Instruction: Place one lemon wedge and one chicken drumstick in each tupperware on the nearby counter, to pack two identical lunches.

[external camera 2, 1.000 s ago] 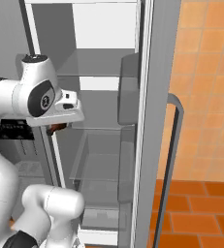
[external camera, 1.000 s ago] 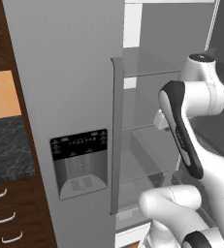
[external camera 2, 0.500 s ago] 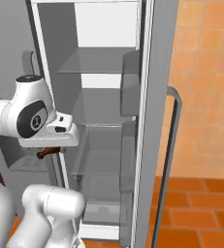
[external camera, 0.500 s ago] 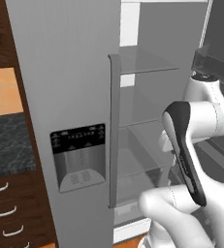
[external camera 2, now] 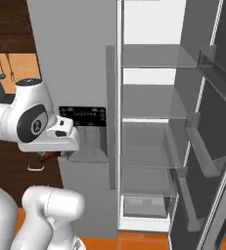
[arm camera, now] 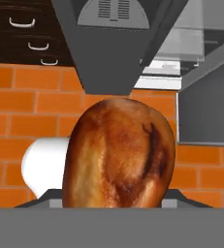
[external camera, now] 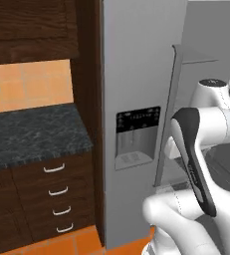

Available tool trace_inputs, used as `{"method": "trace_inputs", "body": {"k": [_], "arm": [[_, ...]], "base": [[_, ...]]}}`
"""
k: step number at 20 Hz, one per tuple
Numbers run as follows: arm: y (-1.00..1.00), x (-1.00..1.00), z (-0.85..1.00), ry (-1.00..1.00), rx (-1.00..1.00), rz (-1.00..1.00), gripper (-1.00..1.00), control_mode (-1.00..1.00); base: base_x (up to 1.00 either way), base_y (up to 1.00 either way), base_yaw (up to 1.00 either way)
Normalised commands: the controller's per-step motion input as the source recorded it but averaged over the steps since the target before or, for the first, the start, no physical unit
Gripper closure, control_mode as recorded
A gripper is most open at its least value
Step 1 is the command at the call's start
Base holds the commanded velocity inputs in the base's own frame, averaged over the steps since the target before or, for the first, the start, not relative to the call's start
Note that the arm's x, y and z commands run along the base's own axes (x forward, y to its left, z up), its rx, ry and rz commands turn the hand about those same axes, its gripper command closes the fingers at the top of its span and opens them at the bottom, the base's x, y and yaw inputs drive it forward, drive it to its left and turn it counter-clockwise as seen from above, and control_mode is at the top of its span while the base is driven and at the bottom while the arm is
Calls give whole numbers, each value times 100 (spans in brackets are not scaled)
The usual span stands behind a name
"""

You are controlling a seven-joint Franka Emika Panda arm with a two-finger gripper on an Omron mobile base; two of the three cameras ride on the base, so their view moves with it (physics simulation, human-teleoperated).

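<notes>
Chicken drumstick (arm camera: 119, 155), browned and glossy, sits at the bottom of the hand view right at the fingers, which show on either side of it, so they appear clamped on it, partly apart, above an orange brick floor (arm camera: 16, 104). Behind it stand the grey fridge door (arm camera: 108, 46) with its dispenser and dark drawers (arm camera: 24, 34) with curved silver handles. From the base views, the white arm (external camera: 198, 149) is folded with its elbow bent in front of the fridge (external camera 2: 153, 122), whose right door stands open on bare shelves, while the marbled tabletop (external camera: 32, 134) lies well off to the left.
</notes>
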Motion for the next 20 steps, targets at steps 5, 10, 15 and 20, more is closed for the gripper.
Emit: {"method": "trace_inputs", "body": {"k": [5, 10, 15, 20], "arm": [[0, 0, 0, 0, 0, 0, 100, 100], [0, 0, 0, 0, 0, 0, 100, 100], [0, 0, 0, 0, 0, 0, 100, 100], [0, 0, 0, 0, 0, 0, 100, 100]], "base": [[-20, 100, 4], [-12, 100, 7], [-13, 100, 10], [-13, 100, 13]]}}
